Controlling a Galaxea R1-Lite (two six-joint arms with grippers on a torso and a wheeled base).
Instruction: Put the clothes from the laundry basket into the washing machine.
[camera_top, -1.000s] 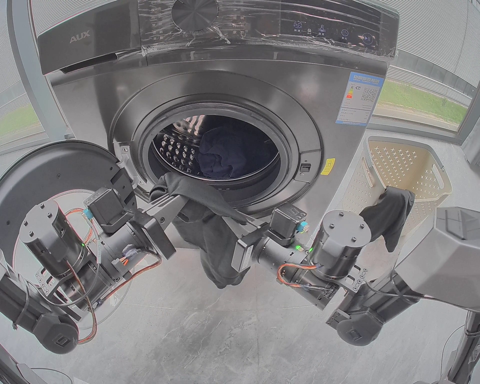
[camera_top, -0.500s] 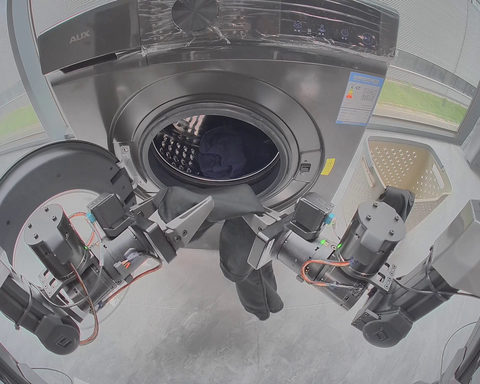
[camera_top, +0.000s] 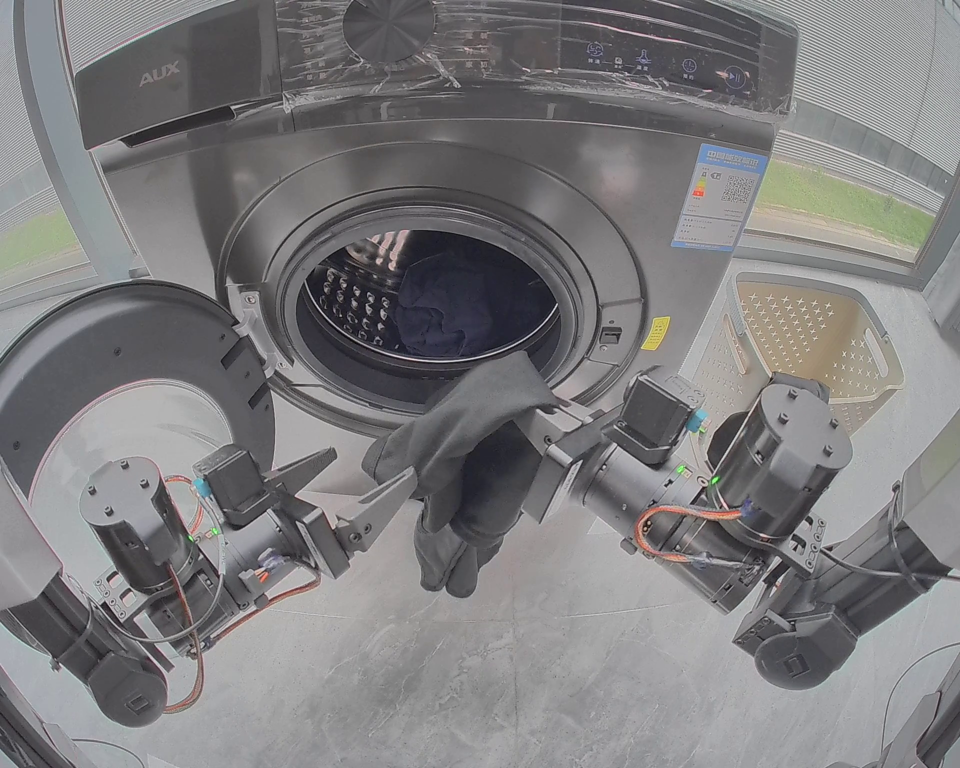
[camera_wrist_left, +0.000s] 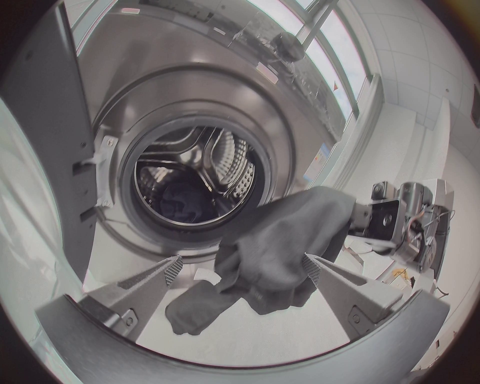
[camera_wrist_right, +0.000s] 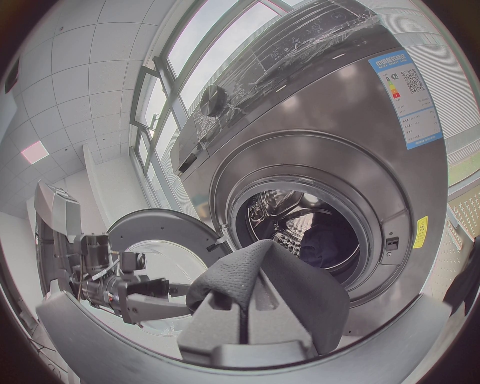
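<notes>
A dark grey garment (camera_top: 470, 450) hangs in front of the washing machine (camera_top: 420, 160), just below the open drum mouth (camera_top: 330, 330). My right gripper (camera_top: 535, 425) is shut on its upper edge (camera_wrist_right: 300, 290), and the rest dangles toward the floor. My left gripper (camera_top: 350, 490) is open, low and to the left, with its fingertips (camera_wrist_left: 170, 267) beside the hanging cloth (camera_wrist_left: 285, 235). A dark blue garment (camera_top: 450, 300) lies inside the drum. The cream laundry basket (camera_top: 850, 340) stands at the right with a dark cloth (camera_top: 724, 442) over its rim, partly hidden by my right arm.
The round machine door (camera_top: 110, 350) stands swung open at the left, close to my left arm. Grey tiled floor (camera_top: 480, 680) lies in front of the machine. Windows run behind the machine on both sides.
The left gripper has come off the garment and dropped back down to the left. The right gripper has shifted right and up, and the cloth now hangs from it alone.
</notes>
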